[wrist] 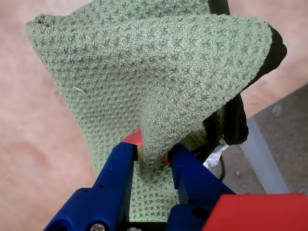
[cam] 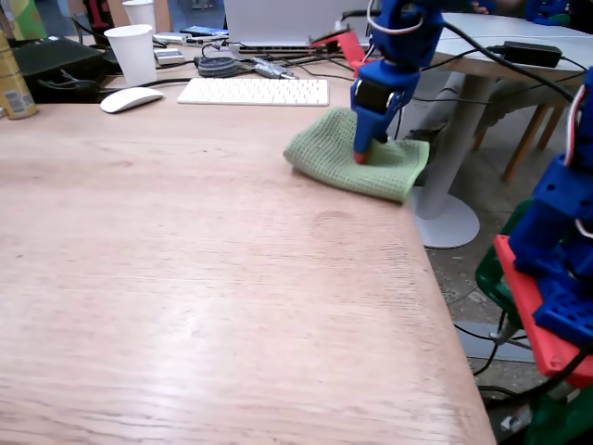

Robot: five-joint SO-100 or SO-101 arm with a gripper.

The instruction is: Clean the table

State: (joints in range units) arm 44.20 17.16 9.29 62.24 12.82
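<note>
Across near field: table (cam: pixel 185 278), pale wood grain, bare. At its right edge, one green cloth (cam: pixel 357 153), my gripper (cam: pixel 361 156) pinching fold of it. Far end: one keyboard (cam: pixel 253 91), one mouse (cam: pixel 131 99), two paper cups (cam: pixel 132 54).

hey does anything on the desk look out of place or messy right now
The tangled cables at the back, and the green cloth: it lies bunched at the desk's right edge in the fixed view, one corner hanging past it, with a fold pinched in the gripper. Nothing looks spilled or damaged; the keyboard, mouse and cups sit tidily at the back.
</note>
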